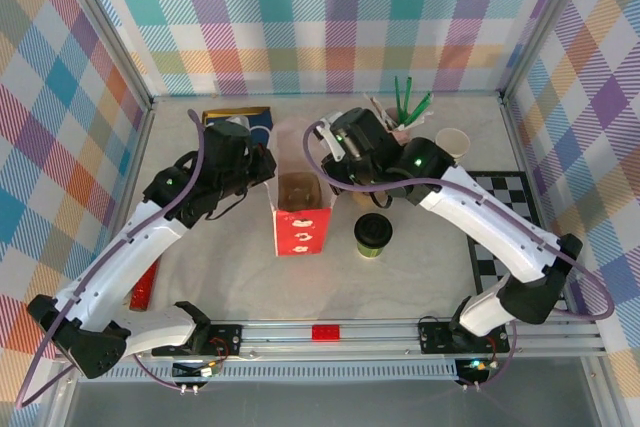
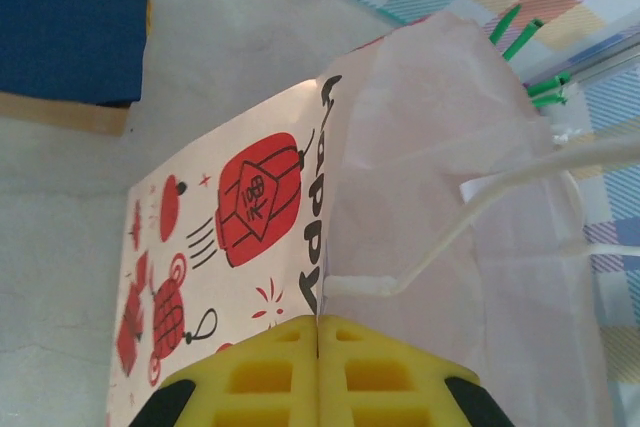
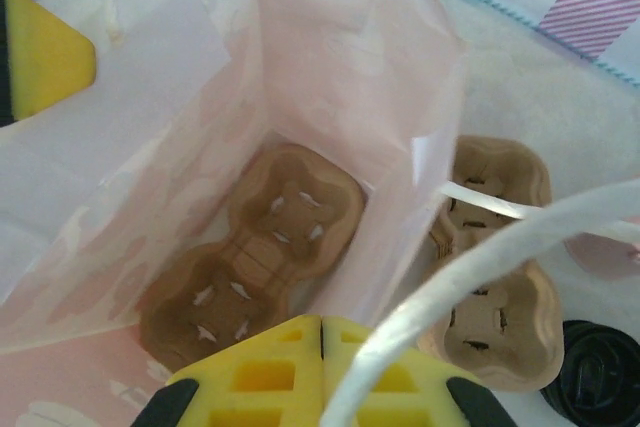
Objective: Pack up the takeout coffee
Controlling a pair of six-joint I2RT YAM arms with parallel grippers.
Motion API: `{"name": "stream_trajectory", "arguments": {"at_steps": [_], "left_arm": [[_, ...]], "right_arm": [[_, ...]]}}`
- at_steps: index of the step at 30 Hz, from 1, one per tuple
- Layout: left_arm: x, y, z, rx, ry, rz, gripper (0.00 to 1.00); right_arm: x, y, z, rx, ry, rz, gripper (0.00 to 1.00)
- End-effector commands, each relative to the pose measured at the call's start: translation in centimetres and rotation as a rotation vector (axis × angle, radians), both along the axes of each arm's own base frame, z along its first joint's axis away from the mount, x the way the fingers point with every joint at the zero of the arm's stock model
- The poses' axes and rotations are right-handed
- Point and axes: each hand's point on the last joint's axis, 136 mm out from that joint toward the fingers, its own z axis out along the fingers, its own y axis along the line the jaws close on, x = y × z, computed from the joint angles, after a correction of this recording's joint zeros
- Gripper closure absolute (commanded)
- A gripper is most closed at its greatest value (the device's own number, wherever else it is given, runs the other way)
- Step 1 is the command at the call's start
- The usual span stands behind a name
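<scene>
The left gripper (image 2: 318,372) has its yellow fingers pressed together on the top edge of the red-printed paper bag (image 2: 250,207), pinching the rim on the bag's left side. The right gripper (image 3: 322,372) is clamped in the same way on the opposite rim, with the bag's white handle (image 3: 520,247) looping across in front of its fingers. Between the two, the bag stands upright with its mouth spread open, and a brown cardboard cup carrier (image 3: 250,257) lies flat on its bottom. A second carrier (image 3: 495,297) sits on the table just outside the bag's right wall. The coffee cup (image 1: 373,234), olive-green with a black lid, stands upright on the table (image 1: 420,277) near the bag's right side, apart from it and from both grippers.
</scene>
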Motion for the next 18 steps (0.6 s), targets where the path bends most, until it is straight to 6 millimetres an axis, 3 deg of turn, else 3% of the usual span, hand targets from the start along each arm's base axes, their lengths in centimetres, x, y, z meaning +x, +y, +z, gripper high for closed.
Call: {"name": "stream_trajectory", "arguments": {"at_steps": [1,10,12,14,18], "left_arm": [[0.2,0.3,-1.0,0.035,0.023,0.002,1.00],[0.8,-0.5,-3.3,0.035,0.066,-0.005,1.00],[0.9,-0.5,-3.4,0.037,0.068,-0.004,1.00],[0.9,-0.5,-3.4,0.040,0.071,-0.005,0.94],[0.7,-0.7,-2.8,0.029,0.063,-0.019,0.72]], "right_arm": [[0.1,-0.4,0.7,-0.014,-0.024,0.008,1.00],[0.5,-0.3,-1.3,-0.064,0.004,0.019,0.95],[0.3,-0.2,-1.5,-0.072,0.020,0.034,0.79],[-0.2,-0.1,-1.4,-0.078,0.046,0.056,0.68],[-1.1,-0.5,-1.4,-0.099,0.089,0.073,0.36]]}}
